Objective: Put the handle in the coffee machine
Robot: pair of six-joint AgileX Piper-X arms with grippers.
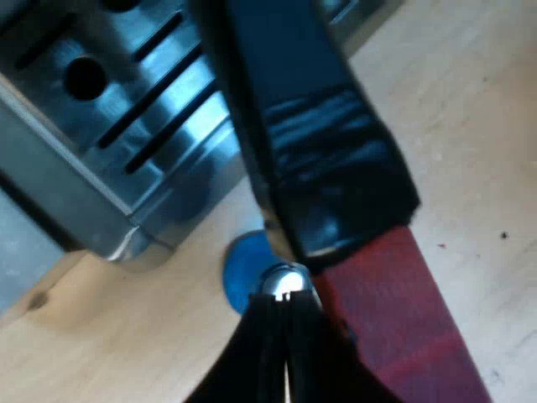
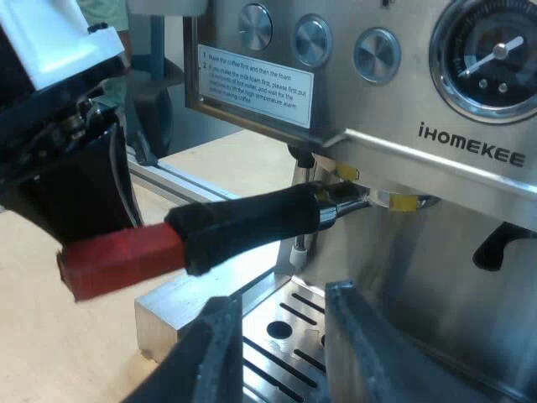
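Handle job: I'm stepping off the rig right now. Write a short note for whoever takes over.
The left gripper is at the red end of the handle; its grip cannot be judged.
The right gripper is open and empty over the drip tray.
The handle's metal end sits up under the brew head of the espresso machine. A blue tamper lies on the table.
Done: handle brought to the machine's front.
Left: confirm it is seated and locked, unclear here, then back the left arm off.
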